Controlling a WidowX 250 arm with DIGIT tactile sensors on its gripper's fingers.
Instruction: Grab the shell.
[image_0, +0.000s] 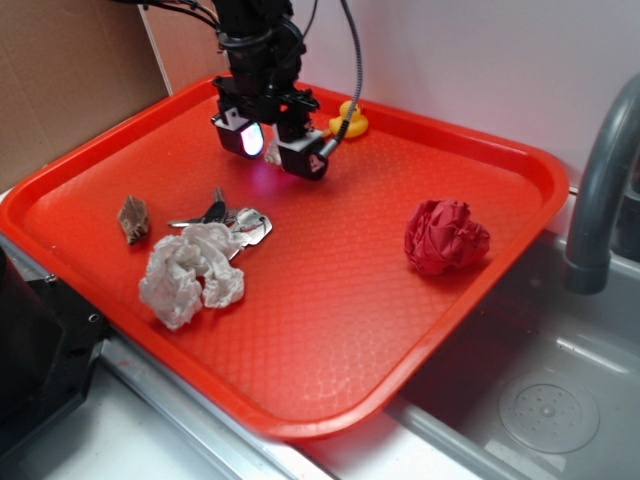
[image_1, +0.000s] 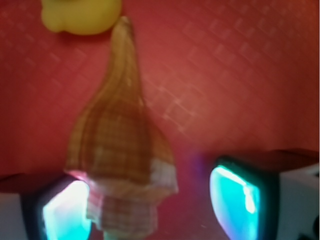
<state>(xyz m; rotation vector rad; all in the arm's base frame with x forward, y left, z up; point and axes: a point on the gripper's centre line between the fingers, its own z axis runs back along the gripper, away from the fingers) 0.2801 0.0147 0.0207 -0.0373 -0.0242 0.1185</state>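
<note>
Big red tray (image_0: 330, 330) fills the counter, raised rim all round, wide bare floor toward the near edge. Gripper (image_0: 283, 148) hangs over the far-left part, jaws spread apart, nothing clamped. Crumpled red cloth (image_0: 445, 236) sits alone at right; white rag (image_0: 190, 275) lies left over keys (image_0: 240, 222), brown chunk (image_0: 133, 218) beside. From outside the shell is all but hidden behind the fingers. The wrist camera shows the shell (image_1: 122, 150) between the pads, wide end against the left pad (image_1: 65, 212), tail tip reaching the yellow duck (image_1: 80, 15).
</note>
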